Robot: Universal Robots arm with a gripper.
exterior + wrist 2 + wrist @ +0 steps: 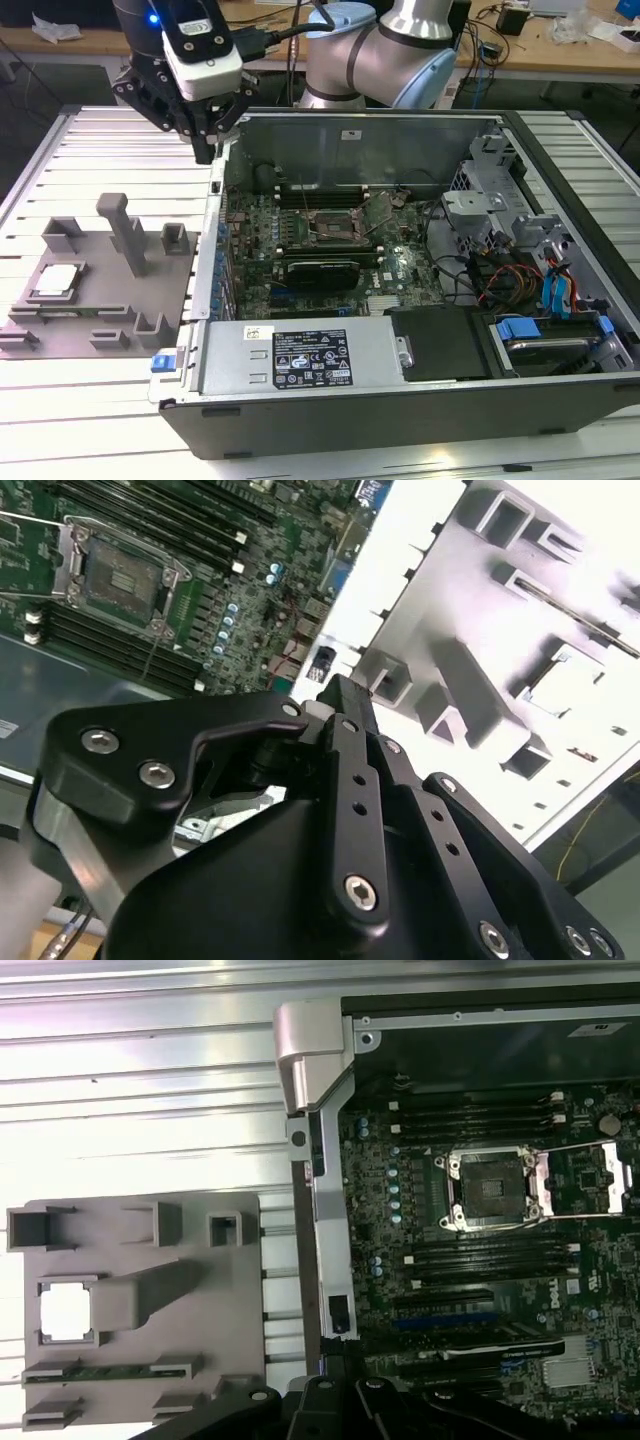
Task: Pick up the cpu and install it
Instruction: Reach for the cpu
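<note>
The cpu [57, 281] is a pale square chip lying flat in a recess of the grey fixture plate [100, 310], at the exterior view's left; both wrist views show the cpu [67, 1312] [563, 679] there too. My gripper [207, 147] hangs above the table at the left wall of the open computer case [215, 185], between the plate and the motherboard. Its black fingers [345, 695] are shut with nothing between them. The open cpu socket [335, 226] [490, 1189] [120, 575] sits in the middle of the green motherboard, its metal frame raised.
Grey posts and blocks [125, 232] rise from the fixture plate. Inside the case are a power supply [305, 358], drive cages [480, 200], cables [505, 275] and a black card [322, 270]. The case stands on a slatted metal table [110, 150].
</note>
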